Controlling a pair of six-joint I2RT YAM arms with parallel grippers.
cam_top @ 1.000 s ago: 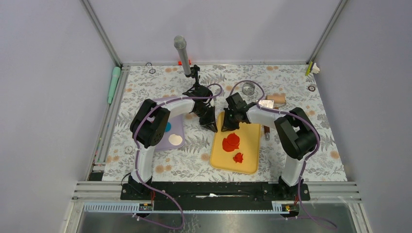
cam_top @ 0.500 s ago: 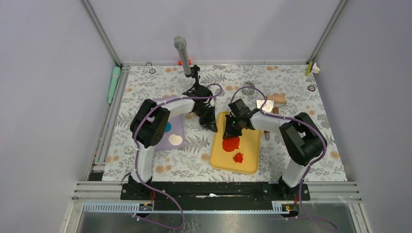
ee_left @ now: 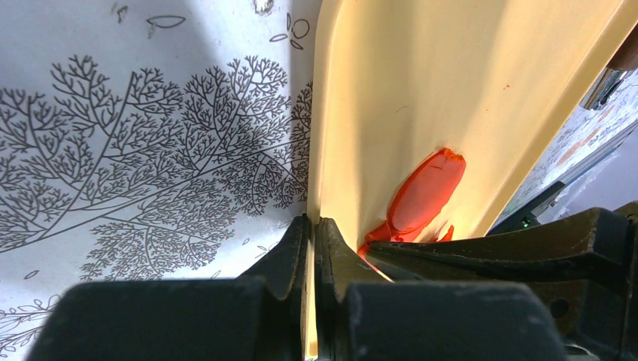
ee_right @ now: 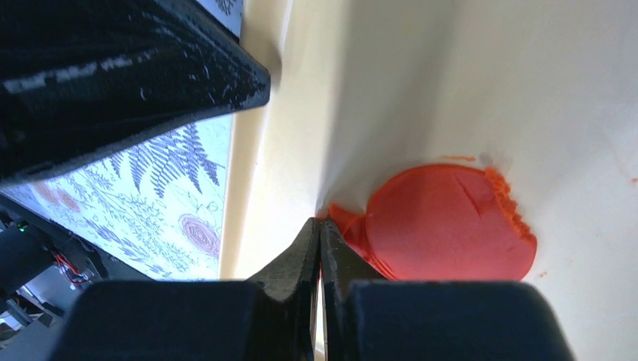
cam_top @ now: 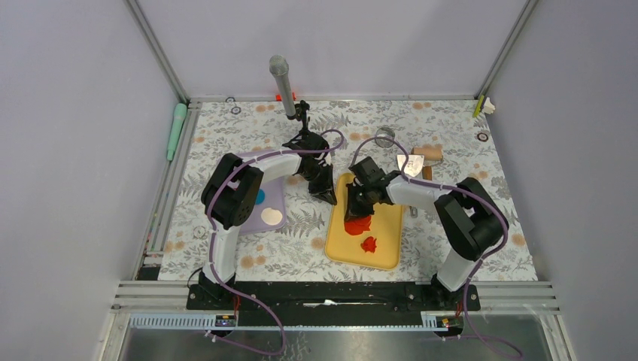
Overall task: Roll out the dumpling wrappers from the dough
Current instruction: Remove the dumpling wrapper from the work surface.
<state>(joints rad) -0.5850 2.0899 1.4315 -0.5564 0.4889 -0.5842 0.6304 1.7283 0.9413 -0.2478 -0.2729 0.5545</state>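
A yellow cutting board (cam_top: 384, 226) lies in the middle of the table. On it is a flat red dumpling wrapper (cam_top: 360, 224) (ee_right: 451, 226) (ee_left: 425, 194), with a small ragged red dough scrap (cam_top: 369, 244) nearer me. My left gripper (cam_top: 329, 197) (ee_left: 311, 226) is shut on the board's left rim. My right gripper (cam_top: 353, 213) (ee_right: 320, 223) is shut with its tips at the wrapper's left edge, which is crumpled and raised there. The rest of the wrapper lies flat on the board.
A purple tray (cam_top: 275, 188) left of the board holds a blue disc (cam_top: 259, 197) and a cream disc (cam_top: 271, 218). Behind the board are a round cutter (cam_top: 385, 137), a wooden roller (cam_top: 429, 153) and a scraper (cam_top: 410, 162). A grey cylinder on a stand (cam_top: 281, 81) rises at the back.
My right gripper has moved down the board toward me to the wrapper's edge, and its jaws have closed the last bit. The left gripper has stayed on the rim.
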